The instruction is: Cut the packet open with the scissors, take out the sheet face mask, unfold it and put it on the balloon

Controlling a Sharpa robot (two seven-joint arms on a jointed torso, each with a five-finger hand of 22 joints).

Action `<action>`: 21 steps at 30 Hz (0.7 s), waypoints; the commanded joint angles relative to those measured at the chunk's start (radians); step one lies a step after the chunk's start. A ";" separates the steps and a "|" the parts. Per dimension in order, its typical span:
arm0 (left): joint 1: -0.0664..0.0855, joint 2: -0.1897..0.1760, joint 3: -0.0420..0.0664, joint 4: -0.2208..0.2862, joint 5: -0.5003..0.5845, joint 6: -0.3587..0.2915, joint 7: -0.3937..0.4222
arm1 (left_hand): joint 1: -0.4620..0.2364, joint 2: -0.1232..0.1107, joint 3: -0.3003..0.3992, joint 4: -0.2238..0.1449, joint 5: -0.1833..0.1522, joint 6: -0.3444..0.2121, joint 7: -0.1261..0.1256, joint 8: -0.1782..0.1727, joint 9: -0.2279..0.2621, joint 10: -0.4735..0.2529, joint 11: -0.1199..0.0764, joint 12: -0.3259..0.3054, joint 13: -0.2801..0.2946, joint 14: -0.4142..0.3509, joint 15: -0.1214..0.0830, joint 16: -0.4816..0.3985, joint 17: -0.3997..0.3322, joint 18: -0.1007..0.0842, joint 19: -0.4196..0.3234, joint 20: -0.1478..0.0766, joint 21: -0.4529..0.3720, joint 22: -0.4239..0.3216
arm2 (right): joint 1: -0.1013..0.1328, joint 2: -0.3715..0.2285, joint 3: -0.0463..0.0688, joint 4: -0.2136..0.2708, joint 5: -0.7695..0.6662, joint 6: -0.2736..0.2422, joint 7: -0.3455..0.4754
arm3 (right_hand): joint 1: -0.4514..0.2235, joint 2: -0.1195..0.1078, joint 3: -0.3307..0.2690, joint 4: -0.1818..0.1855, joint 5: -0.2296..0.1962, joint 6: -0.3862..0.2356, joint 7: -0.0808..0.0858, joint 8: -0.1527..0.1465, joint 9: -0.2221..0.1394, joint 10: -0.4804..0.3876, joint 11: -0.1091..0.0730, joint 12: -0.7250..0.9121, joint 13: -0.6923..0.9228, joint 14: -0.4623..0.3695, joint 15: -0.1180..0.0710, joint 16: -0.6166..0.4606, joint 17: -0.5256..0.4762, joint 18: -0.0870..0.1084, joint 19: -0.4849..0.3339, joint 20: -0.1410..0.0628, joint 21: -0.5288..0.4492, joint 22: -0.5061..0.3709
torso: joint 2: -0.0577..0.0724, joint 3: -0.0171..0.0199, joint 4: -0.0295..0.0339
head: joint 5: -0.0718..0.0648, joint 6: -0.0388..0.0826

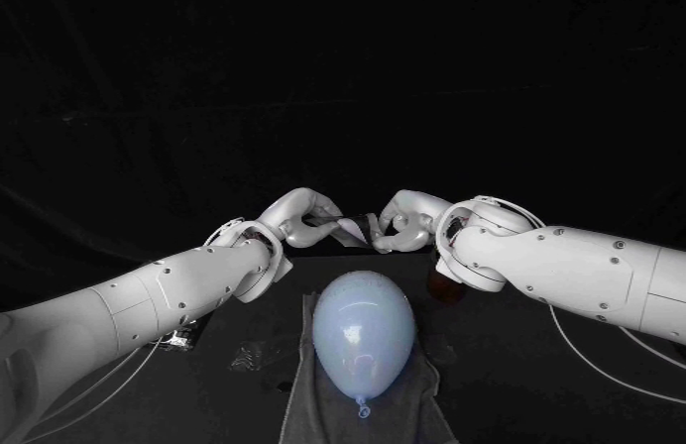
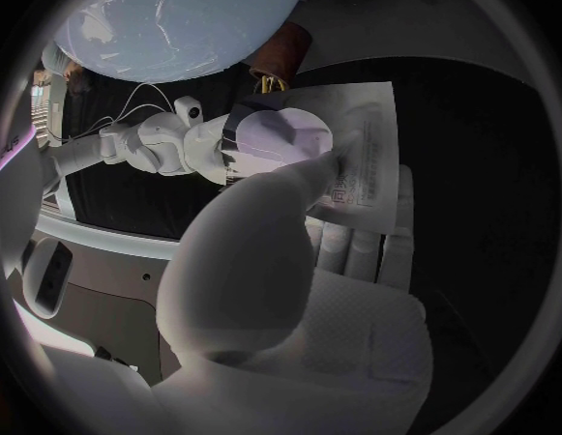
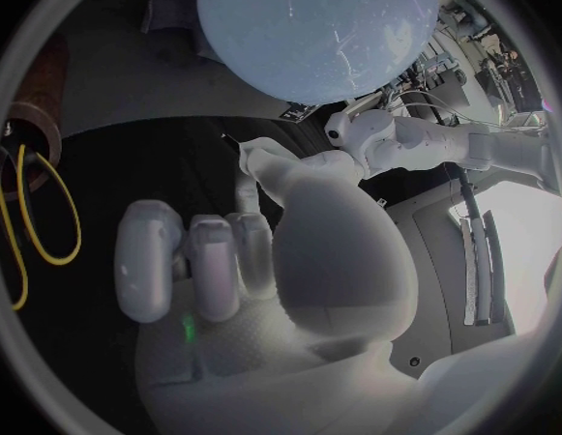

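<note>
The white printed packet (image 2: pixel 368 159) is held up between my two hands, beyond the far end of the balloon (image 1: pixel 365 333). My left hand (image 1: pixel 297 220) pinches it with its thumb lying on the printed face. My right hand (image 1: pixel 406 220) grips the opposite edge, its fingertips (image 2: pixel 281 137) pressed on the packet. In the head view the packet (image 1: pixel 350 230) is a thin pale strip between the hands. The pale blue balloon (image 3: pixel 310 29) lies on a grey cloth (image 1: pixel 307 404), knot toward me. Yellow scissor handles (image 3: pixel 42 213) stick out of a brown cup (image 3: pixel 39 82).
The brown cup (image 1: pixel 442 287) stands just right of the balloon, under my right forearm. A small dark crinkled scrap (image 1: pixel 249 356) lies on the black table left of the cloth.
</note>
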 commanded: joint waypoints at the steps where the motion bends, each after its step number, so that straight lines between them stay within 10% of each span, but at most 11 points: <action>1: 0.003 0.006 0.001 0.009 0.019 0.017 0.021 | -0.005 0.005 0.003 -0.007 0.002 0.000 0.007 0.007 0.036 0.004 0.001 0.003 0.001 0.003 0.002 -0.005 0.002 0.005 -0.011 0.001 0.004 0.002 | 0.000 0.001 0.001 0.005 0.096 -0.078 0.074 | 0.000 0.037 0.026 0.002 0.005 -0.004 -0.002 0.012 0.016 0.087 -0.006 0.003 0.228 0.104 -0.005 0.003 0.263 -0.019 0.000 -0.004 0.003 0.122 | 0.000 -0.0002 -0.0001 | 0.000 -0.002; 4: 0.003 0.006 0.001 0.014 0.013 0.031 0.020 | -0.007 0.006 0.006 -0.010 0.002 -0.001 0.007 0.006 0.037 0.002 0.002 0.003 0.001 0.002 0.003 -0.007 0.002 0.004 -0.018 0.002 0.005 0.004 | 0.000 0.000 0.001 0.007 0.112 -0.088 0.081 | -0.041 0.049 0.060 0.015 0.017 -0.019 0.002 0.022 0.026 0.081 -0.002 -0.012 0.219 0.104 -0.003 0.003 0.263 -0.017 -0.005 -0.002 -0.006 0.117 | 0.000 -0.0002 0.0001 | -0.001 -0.002; 9: 0.003 0.005 0.001 0.019 0.007 0.044 0.021 | -0.010 0.008 0.008 -0.011 0.002 -0.002 0.007 0.006 0.037 0.002 0.002 0.003 0.001 0.002 0.003 -0.008 0.003 0.002 -0.023 0.004 0.006 0.004 | -0.001 -0.001 0.001 0.007 0.092 -0.112 0.075 | -0.128 -0.010 0.034 0.046 0.122 -0.075 0.019 0.013 0.030 0.070 0.013 -0.037 0.206 0.104 0.009 0.003 0.261 -0.012 -0.018 0.007 -0.028 0.105 | 0.000 -0.0004 -0.0005 | -0.002 0.000; 21: 0.003 0.004 0.001 0.041 0.005 0.046 0.028 | -0.010 0.009 0.010 -0.011 0.002 -0.002 0.007 0.006 0.038 0.001 0.002 0.003 0.001 0.002 0.003 -0.008 0.003 0.002 -0.025 0.005 0.006 0.005 | -0.001 0.023 0.001 -0.024 0.004 -0.100 0.055 | -0.158 -0.067 -0.027 0.052 0.096 -0.139 0.055 -0.033 0.010 0.015 0.045 -0.144 0.143 0.103 0.037 0.001 0.256 -0.004 -0.042 0.032 -0.065 0.082 | 0.001 -0.0002 -0.0002 | -0.004 0.000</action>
